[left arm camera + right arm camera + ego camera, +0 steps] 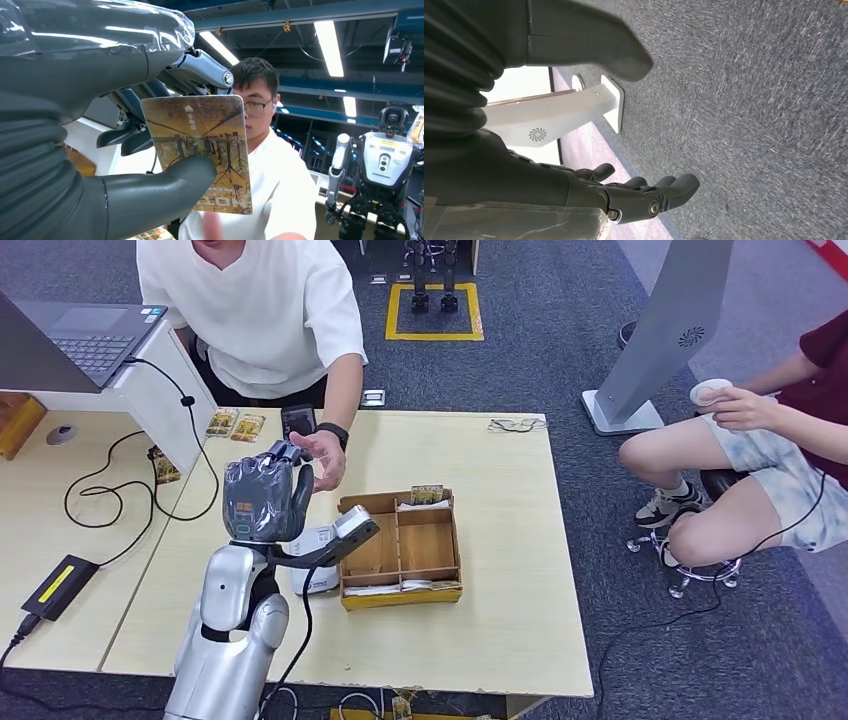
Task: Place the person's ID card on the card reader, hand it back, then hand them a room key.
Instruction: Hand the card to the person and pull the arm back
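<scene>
My left hand (265,502) is raised above the table's (500,630) left part and pinches a brown picture card (200,145) between thumb (160,185) and fingers. The card carries hotel-style lettering and has its back to the person in a white shirt (265,315) standing across the table. That person's open hand (325,458) reaches in just beyond my fingers, close to the card; contact cannot be judged. A white device (316,578) lies on the table under my forearm. My right hand (624,195) hangs over grey carpet, fingers apart, holding nothing.
A cardboard compartment box (402,545) with cards stands at the table's middle. Two more cards (234,424) and a black device (298,420) lie near the far edge. At the left are a laptop (85,335), cables and a power brick (58,586). To the right sits a second person (780,460).
</scene>
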Robot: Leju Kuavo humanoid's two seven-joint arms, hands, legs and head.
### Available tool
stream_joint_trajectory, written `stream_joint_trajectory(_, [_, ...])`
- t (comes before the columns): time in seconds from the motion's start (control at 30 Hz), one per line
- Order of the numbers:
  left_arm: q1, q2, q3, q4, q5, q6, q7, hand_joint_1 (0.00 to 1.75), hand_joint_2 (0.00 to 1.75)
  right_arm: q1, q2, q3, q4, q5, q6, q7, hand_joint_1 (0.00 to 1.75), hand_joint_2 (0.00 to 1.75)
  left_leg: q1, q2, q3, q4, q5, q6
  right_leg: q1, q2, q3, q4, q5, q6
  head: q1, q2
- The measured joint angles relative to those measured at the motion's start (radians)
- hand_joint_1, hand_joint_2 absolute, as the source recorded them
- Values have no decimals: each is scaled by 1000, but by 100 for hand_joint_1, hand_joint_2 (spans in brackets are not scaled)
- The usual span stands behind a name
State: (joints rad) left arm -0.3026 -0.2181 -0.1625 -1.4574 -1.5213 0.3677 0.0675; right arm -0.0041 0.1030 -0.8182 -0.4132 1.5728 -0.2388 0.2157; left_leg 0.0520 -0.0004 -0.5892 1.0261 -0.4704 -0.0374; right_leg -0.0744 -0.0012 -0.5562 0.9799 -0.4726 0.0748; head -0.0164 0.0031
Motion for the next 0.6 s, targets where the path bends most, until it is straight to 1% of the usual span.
stream_joint_trajectory(0.2, [-39, -1, 0, 21, -1, -33, 16, 175, 175, -5, -4, 12, 9, 0, 0, 0, 0, 0, 0, 0, 0, 0, 0, 0, 0, 0, 0, 0, 0, 0, 0, 0])
stream_joint_trajectory(0.47, [-90, -6, 0, 83, -1, -52, 37, 175, 175, -9, -9, 23, 21, 0, 0, 3, 0, 0, 0, 0, 0, 0, 0, 0, 0, 0, 0, 0, 0, 0, 0, 0])
stream_joint_trajectory(0.5, [-94, -7, 0, 90, -1, -53, 37, 169, 175, -9, -10, 23, 22, 0, 0, 3, 0, 0, 0, 0, 0, 0, 0, 0, 0, 0, 0, 0, 0, 0, 0, 0])
stream_joint_trajectory(0.53, [-97, -8, 0, 95, -1, -54, 37, 131, 175, -9, -10, 23, 23, 0, 0, 3, 0, 0, 0, 0, 0, 0, 0, 0, 0, 0, 0, 0, 0, 0, 0, 0])
stream_joint_trajectory(0.6, [-102, -9, 0, 109, -1, -62, 37, 44, 175, -10, -11, 23, 25, 0, 0, 3, 0, 0, 0, 0, 0, 0, 0, 0, 0, 0, 0, 0, 0, 0, 0, 0])
